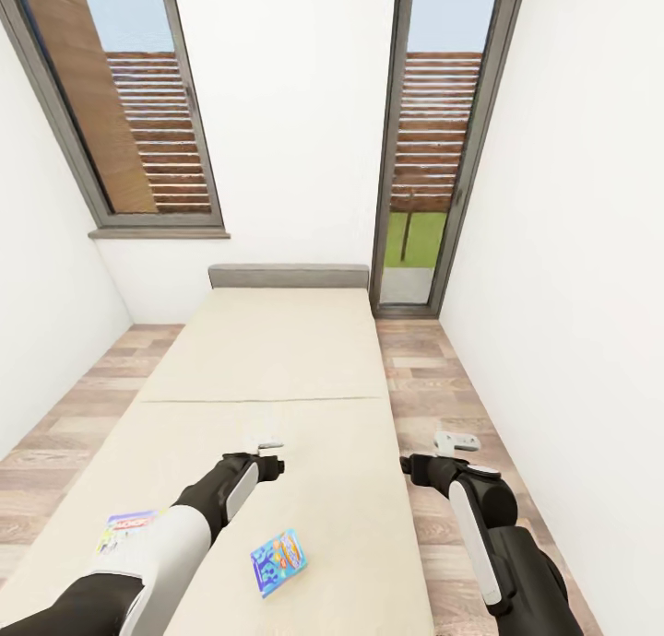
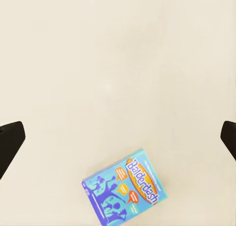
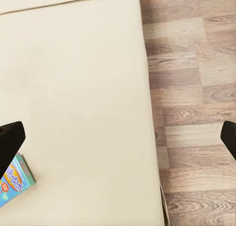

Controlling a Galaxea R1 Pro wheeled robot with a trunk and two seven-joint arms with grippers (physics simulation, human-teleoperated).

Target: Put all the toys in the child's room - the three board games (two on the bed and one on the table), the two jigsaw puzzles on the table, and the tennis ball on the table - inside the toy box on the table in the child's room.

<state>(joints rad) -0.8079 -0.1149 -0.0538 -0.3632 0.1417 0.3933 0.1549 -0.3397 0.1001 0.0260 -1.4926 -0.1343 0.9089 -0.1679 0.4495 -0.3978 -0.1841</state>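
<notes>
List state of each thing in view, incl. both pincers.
Left pincer: open, empty, over the bed.
Right pincer: open, empty, over the right edge of the bed.
Blue game: flat on the bed, face up, not held.
Monopoly game: flat on the bed, partly hidden by the left arm.
Bed: bare mattress.

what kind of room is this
Most likely a bedroom: a long cream bed with a grey headboard fills it, two board games lie on the mattress, and tall windows flank a white wall over wood-plank floor.
</notes>
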